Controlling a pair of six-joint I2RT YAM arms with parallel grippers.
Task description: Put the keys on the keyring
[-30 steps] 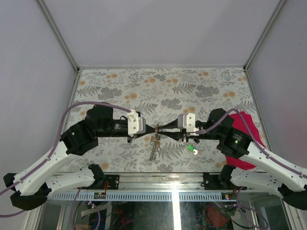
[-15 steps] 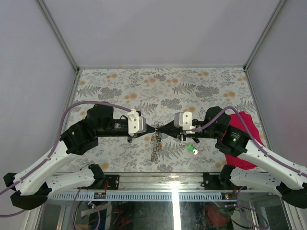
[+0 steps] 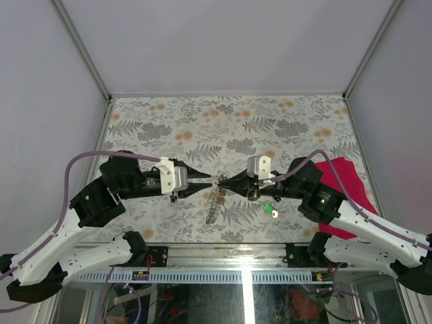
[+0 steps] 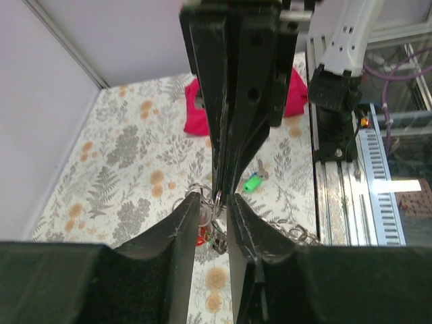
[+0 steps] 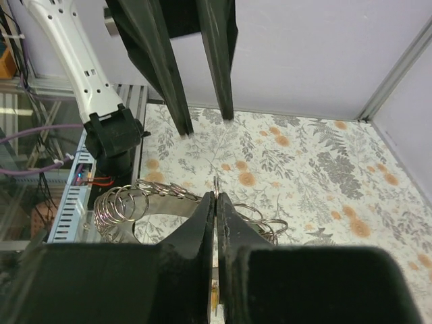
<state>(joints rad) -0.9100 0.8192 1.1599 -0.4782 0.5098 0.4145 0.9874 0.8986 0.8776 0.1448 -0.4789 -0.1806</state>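
Note:
My right gripper (image 3: 225, 183) (image 5: 216, 197) is shut on the thin silvery keyring (image 5: 215, 185) and holds it above the table. The ring's link chain (image 3: 213, 208) (image 5: 128, 202) hangs down onto the table. Small keys, one with a red head (image 4: 200, 237), dangle under the ring. My left gripper (image 3: 210, 179) (image 4: 214, 198) is open, its jaws just left of the ring and the right fingertips, not clamping. A loose green key (image 3: 269, 210) (image 4: 252, 182) lies on the table below the right gripper.
A crimson cloth (image 3: 345, 196) (image 4: 196, 115) lies at the table's right edge under the right arm. The floral table cover (image 3: 229, 128) stretches behind both grippers. The metal frame rail (image 3: 223, 251) runs along the near edge.
My left arm has pulled back to the left and its jaws now stand apart. The right gripper has stayed in place and shut on the keyring; the chain swung a little left.

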